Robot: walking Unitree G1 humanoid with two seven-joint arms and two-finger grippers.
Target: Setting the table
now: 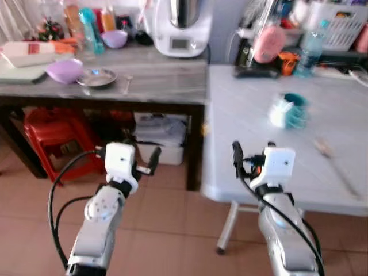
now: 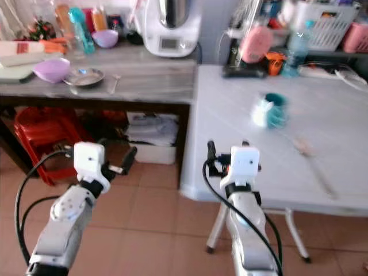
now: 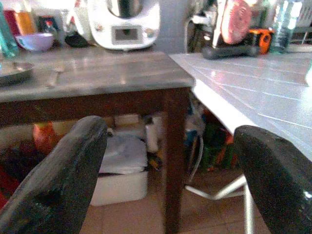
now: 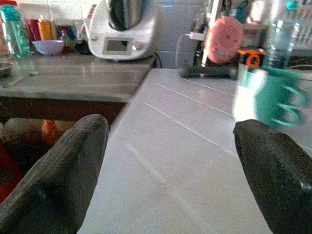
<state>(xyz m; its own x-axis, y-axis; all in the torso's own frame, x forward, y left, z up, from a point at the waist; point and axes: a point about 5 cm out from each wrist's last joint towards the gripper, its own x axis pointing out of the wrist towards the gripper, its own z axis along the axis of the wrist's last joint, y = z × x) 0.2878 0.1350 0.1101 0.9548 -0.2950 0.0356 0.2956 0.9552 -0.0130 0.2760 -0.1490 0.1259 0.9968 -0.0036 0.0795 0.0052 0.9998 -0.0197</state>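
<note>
A teal mug sits mid white bench [image 1: 241, 161] beyond the spread, empty right hand [image 1: 253, 150] at its near edge, while the spread left hand [image 1: 146, 164] hovers over tiled floor [image 1: 167, 230] before the wooden bench [image 1: 167, 86] bearing bowls [image 1: 64, 70] and blender [image 1: 181, 26].

No legible text, labels or numbers anywhere.

The white kitchen machine [image 4: 124, 29] at the far side of the wooden tabletop [image 1: 149, 80] has a small display panel, but it is too blurred to make out any figures. The bottles [image 1: 89, 29] at far left and the water bottle [image 1: 312, 49] at the far end of the white tabletop [image 1: 253, 138] carry labels that stay unreadable.
</note>
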